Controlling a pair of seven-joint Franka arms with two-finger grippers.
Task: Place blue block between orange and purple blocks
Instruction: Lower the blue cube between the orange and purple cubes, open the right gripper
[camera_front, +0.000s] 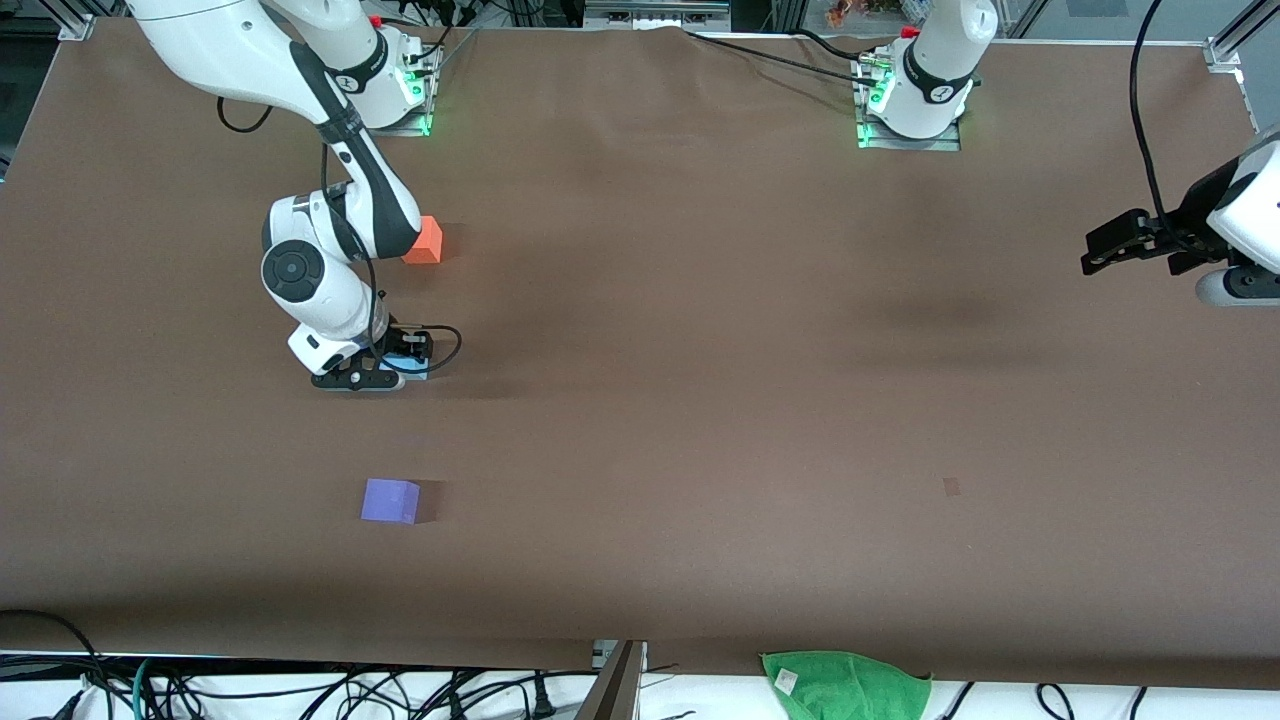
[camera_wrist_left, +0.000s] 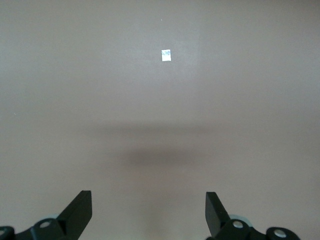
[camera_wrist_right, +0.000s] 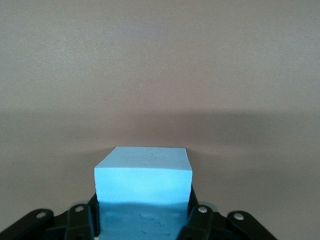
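Blue block (camera_wrist_right: 144, 187) sits between the opening fingers of the right gripper (camera_front: 385, 368), left of centre in the front frame, between the orange block (camera_front: 426, 240) above and the purple block (camera_front: 390, 500) below. Left gripper (camera_front: 1105, 248) waits at the right edge, spread wide and empty.
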